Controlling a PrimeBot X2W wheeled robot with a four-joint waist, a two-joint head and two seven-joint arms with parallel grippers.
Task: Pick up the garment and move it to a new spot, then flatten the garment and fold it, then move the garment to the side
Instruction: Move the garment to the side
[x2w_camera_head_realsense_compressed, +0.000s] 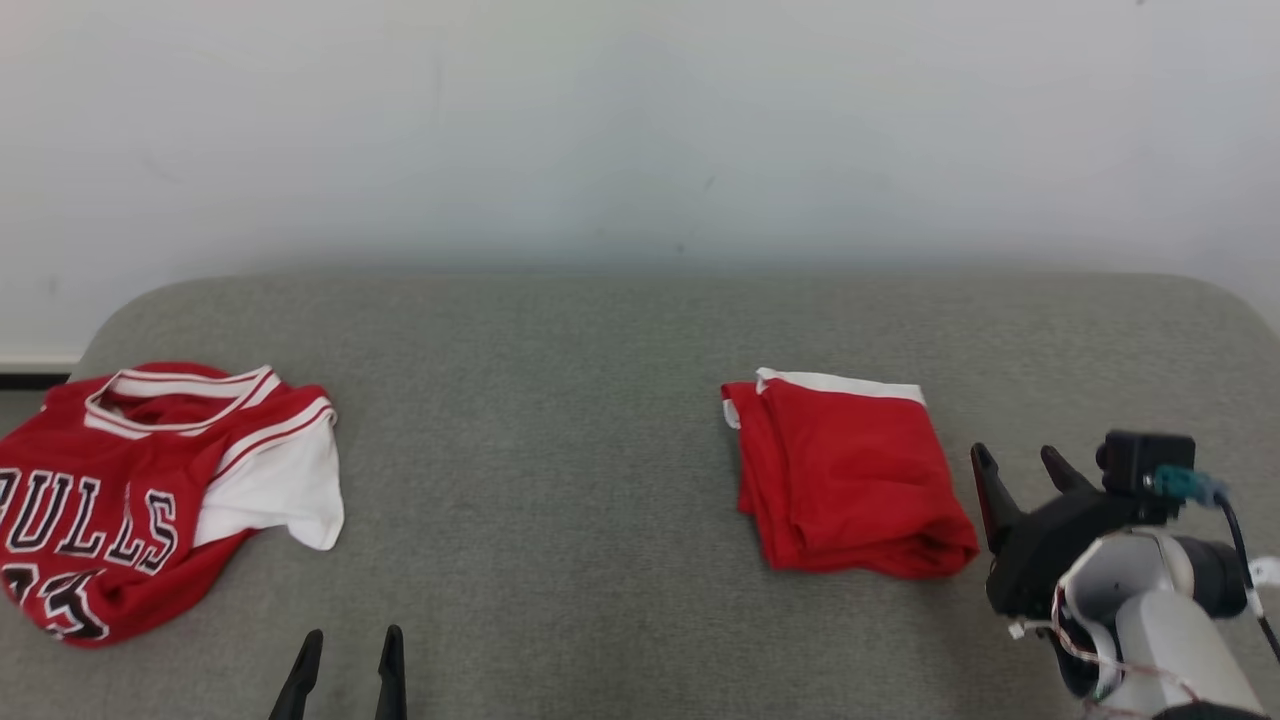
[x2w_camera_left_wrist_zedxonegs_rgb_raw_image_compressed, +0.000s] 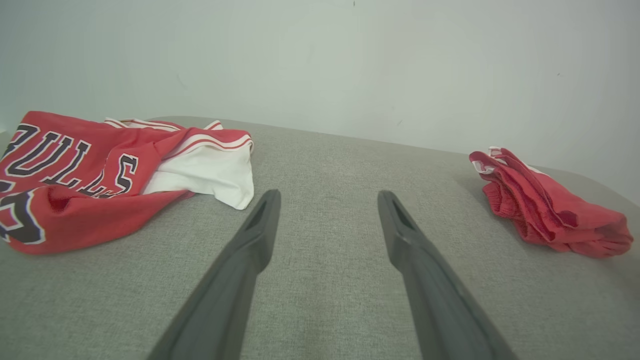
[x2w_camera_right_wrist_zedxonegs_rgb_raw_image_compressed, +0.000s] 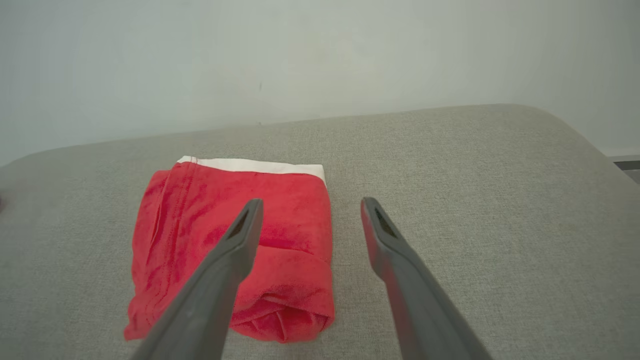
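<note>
Item: folded red garment (x2w_camera_head_realsense_compressed: 850, 480), right part of grey table (x2w_camera_head_realsense_compressed: 600, 330), just beside right gripper (x2w_camera_head_realsense_compressed: 1015, 455); fingers (x2w_camera_right_wrist_zedxonegs_rgb_raw_image_compressed: 235, 245) wide apart, empty.
Item: crumpled red jersey (x2w_camera_head_realsense_compressed: 150, 490), far left; left gripper (x2w_camera_head_realsense_compressed: 350, 635) near it, spread, empty.
Step, by judgement: folded piece still being set aside; next calls for grasping it with the right gripper.

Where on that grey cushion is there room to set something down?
Widest bare patch: the middle of the grey fabric surface, between the crumpled red Bulls jersey and the folded red garment. The strip along the white wall is free too. Crowded: beside the garment, at the right gripper.
</note>
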